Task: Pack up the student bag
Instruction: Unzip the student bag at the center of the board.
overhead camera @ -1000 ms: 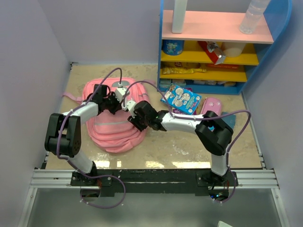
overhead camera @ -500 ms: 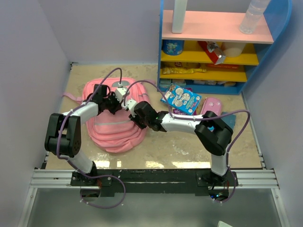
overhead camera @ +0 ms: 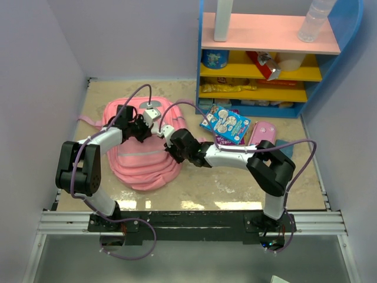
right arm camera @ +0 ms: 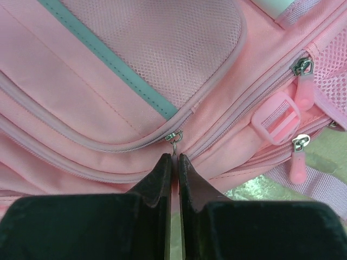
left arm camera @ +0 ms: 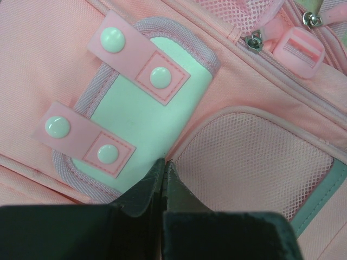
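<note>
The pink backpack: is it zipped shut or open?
Shut, where visible: zippers on the student bag lie closed, no gaps; the right end effector pinches one zipper pull.

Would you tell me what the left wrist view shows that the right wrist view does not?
Only the left wrist: two pink snap tabs on the pale patch, with the left tool shut at its edge. Only the right wrist: the right tool shut on a zipper pull, plus a bit of tabletop. Both: the student bag, its mesh pocket and a pink buckle.
</note>
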